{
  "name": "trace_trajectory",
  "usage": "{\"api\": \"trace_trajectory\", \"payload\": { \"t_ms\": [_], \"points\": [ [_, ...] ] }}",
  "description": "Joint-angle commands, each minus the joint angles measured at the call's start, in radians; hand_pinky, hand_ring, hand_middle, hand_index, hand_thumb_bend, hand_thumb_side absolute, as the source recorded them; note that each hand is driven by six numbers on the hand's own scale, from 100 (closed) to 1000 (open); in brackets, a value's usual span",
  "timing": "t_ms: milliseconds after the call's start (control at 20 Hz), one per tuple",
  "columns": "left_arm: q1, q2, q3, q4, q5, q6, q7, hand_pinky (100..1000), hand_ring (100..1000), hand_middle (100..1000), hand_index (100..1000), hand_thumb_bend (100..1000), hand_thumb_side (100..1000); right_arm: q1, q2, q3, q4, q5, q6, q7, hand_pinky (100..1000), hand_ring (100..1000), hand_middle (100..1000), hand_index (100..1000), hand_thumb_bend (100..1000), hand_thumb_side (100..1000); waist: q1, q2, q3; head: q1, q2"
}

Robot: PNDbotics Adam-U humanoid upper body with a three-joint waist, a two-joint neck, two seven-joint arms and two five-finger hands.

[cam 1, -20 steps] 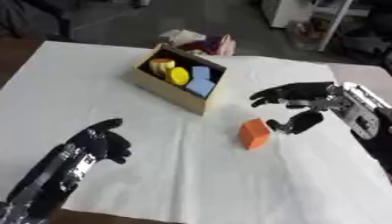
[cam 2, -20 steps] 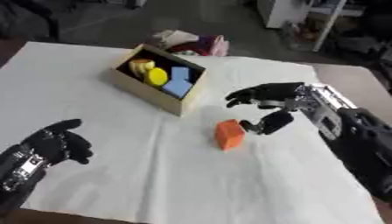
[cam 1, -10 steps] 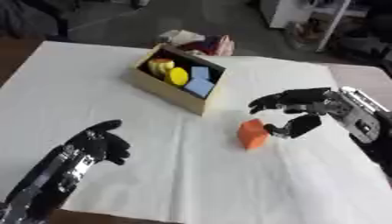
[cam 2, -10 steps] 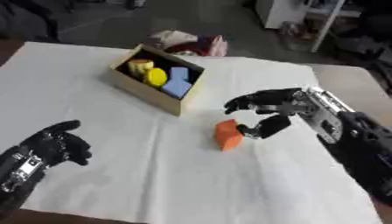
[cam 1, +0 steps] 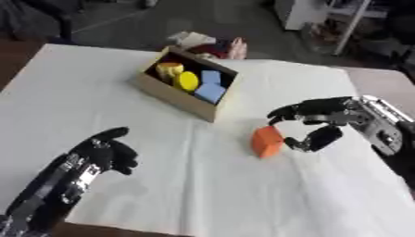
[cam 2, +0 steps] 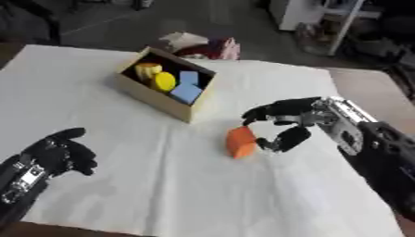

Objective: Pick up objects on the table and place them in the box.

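Four pieces already lie in the box (cam 1: 174,95); one orange block (cam 1: 266,141) remains, just beside the right hand's (cam 1: 324,121) open fingers (cam 1: 285,110).

Lab or workshop space, white-covered table (cam 1: 97,88) on bare grey concrete floor (cam 1: 113,21), white equipment stand (cam 1: 304,14) behind

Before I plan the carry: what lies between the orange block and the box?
Only bare white tablecloth separates the orange block from the box, seen in the left eye view.
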Motion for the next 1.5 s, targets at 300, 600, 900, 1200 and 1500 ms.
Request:
{"api": "trace_trajectory", "payload": {
  "t_ms": [300, 600, 900, 1200, 1500],
  "points": [
    [-0.003, 0.014, 0.004, -0.016, -0.004, 0.001, 0.001, 660, 675, 641, 929, 100, 824, -0.021, -0.016, -0.036, -0.038, 0.017, -0.318, 0.312, 954, 1000, 1000, 1000, 100, 510, 0.005, -0.017, -0.005, -0.003, 0.002],
    [-0.005, 0.014, 0.004, -0.016, -0.003, -0.001, 0.001, 660, 676, 642, 929, 100, 822, -0.040, 0.003, -0.024, -0.081, 0.022, -0.318, 0.285, 960, 1000, 1000, 1000, 100, 474, 0.008, -0.016, -0.004, -0.007, 0.002],
    [-0.006, 0.014, 0.004, -0.016, -0.002, -0.001, 0.000, 660, 676, 642, 929, 100, 822, -0.045, 0.016, -0.002, -0.073, 0.043, -0.318, 0.300, 964, 1000, 1000, 1000, 100, 563, 0.006, -0.016, -0.001, -0.011, 0.002],
    [-0.007, 0.013, 0.005, -0.016, -0.001, -0.001, 0.000, 661, 677, 642, 929, 100, 822, -0.033, 0.023, 0.013, -0.066, 0.066, -0.318, 0.300, 965, 1000, 1000, 1000, 100, 611, 0.006, -0.015, 0.001, -0.010, 0.002],
    [-0.010, 0.013, 0.004, -0.016, 0.001, -0.002, -0.001, 661, 678, 643, 929, 100, 821, -0.036, 0.031, 0.031, -0.070, 0.084, -0.318, 0.303, 973, 1000, 1000, 1000, 100, 644, 0.006, -0.014, -0.001, -0.012, 0.002]
  ]
}}
